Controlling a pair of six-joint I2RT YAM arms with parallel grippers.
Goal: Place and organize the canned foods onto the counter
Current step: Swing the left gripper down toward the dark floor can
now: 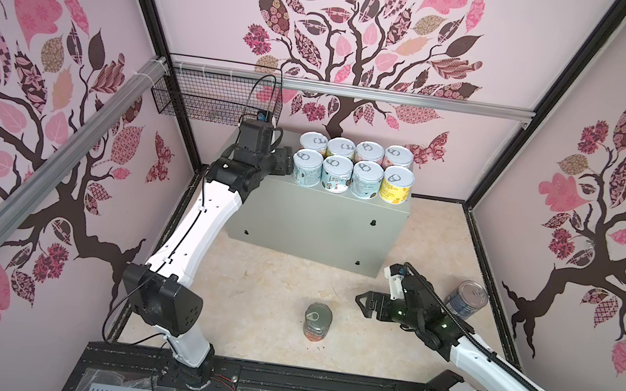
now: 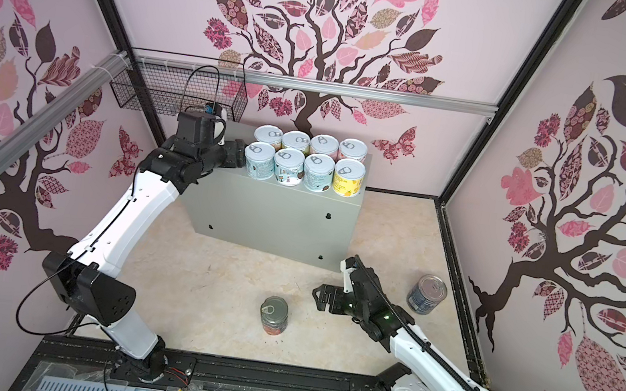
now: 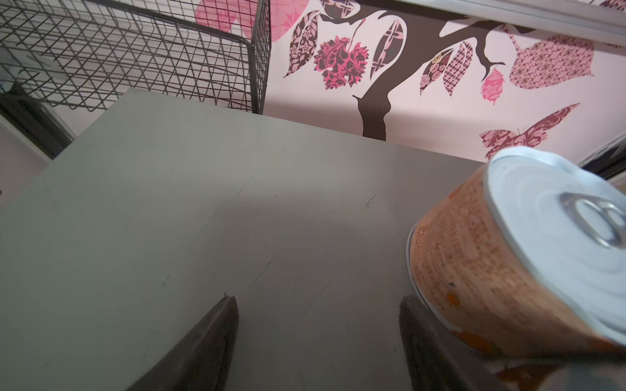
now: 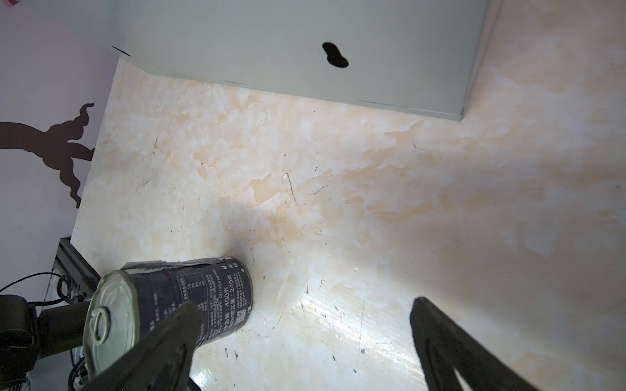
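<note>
Eight short cans (image 1: 353, 167) lined up on the counter (image 1: 315, 222); left gripper (image 1: 285, 161) beside them, jaws apart, empty; right gripper (image 1: 364, 303) wide open, empty; reddish can (image 1: 316, 322) and blue can (image 1: 467, 298) wait on the floor

Right wrist view: the dark blue can (image 4: 189, 298), standing on the marbled floor (image 4: 372, 203), has white label print with "400" and "240" legible beside Chinese characters and a QR code. Print on the other cans is too small to read.

Left gripper (image 3: 316, 338) spread over grey counter (image 3: 203, 220); orange-labelled can (image 3: 508, 257) beside one finger.
</note>
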